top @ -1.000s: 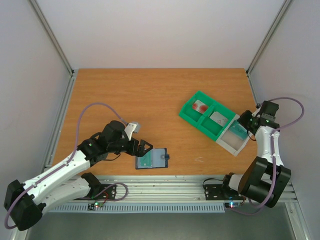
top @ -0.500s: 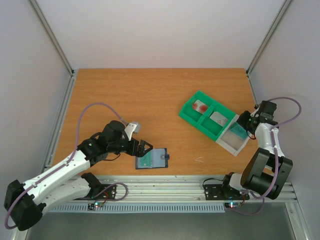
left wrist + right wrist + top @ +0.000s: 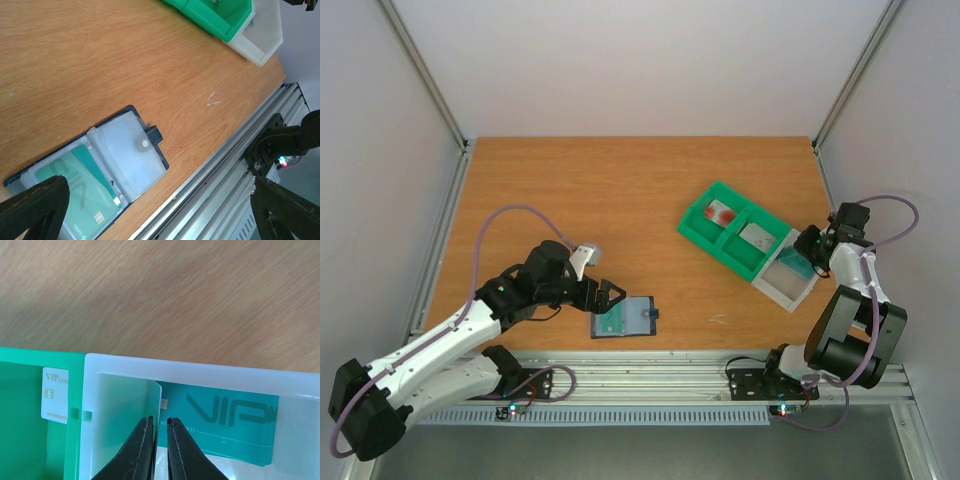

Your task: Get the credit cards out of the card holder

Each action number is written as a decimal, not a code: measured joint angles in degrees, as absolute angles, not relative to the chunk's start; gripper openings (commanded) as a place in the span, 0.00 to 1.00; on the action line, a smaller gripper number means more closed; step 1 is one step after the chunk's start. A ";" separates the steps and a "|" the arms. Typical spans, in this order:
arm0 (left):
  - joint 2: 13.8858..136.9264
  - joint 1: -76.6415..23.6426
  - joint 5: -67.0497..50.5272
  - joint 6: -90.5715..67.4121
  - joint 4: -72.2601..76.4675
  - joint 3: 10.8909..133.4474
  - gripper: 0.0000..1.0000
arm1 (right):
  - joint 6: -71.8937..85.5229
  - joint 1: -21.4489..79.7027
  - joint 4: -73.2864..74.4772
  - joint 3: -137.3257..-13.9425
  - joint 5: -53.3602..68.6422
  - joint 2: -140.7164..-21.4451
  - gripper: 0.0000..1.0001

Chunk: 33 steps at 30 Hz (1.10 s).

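Wooden counter, white walls around it. From my seat the card holder lies open and flat close to the near edge, with a teal card showing in one pocket. The left end effector hangs over it spread wide, holding nothing. The right end effector is down in the white bin beside the green tray, fingers almost together with a pale card edge between them — gripped or loose, I cannot tell. My worries: that card rides up with the fingers and tips over the wall, or the left fingers shove the holder onto the rail instead of catching the thin card
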<state>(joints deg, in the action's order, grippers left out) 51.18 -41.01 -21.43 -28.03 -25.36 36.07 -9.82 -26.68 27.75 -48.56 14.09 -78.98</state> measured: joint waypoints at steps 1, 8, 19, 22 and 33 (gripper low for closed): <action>51.27 -40.95 -21.47 -28.05 -25.36 36.07 0.99 | -9.82 -26.68 27.88 -48.58 13.76 -79.05 0.11; 51.42 -40.84 -21.52 -28.03 -25.41 35.83 0.99 | -9.89 -26.68 29.41 -49.52 11.81 -80.90 0.13; 51.42 -40.51 -21.41 -28.03 -25.43 35.44 0.99 | -8.16 -26.70 33.65 -53.89 7.03 -83.64 0.18; 51.42 -40.47 -21.37 -28.03 -25.39 35.29 0.99 | -7.44 -26.68 34.68 -54.39 6.11 -83.64 0.20; 51.72 -40.12 -21.15 -28.03 -25.43 34.59 0.99 | -2.39 -26.63 42.39 -60.71 3.40 -84.62 0.24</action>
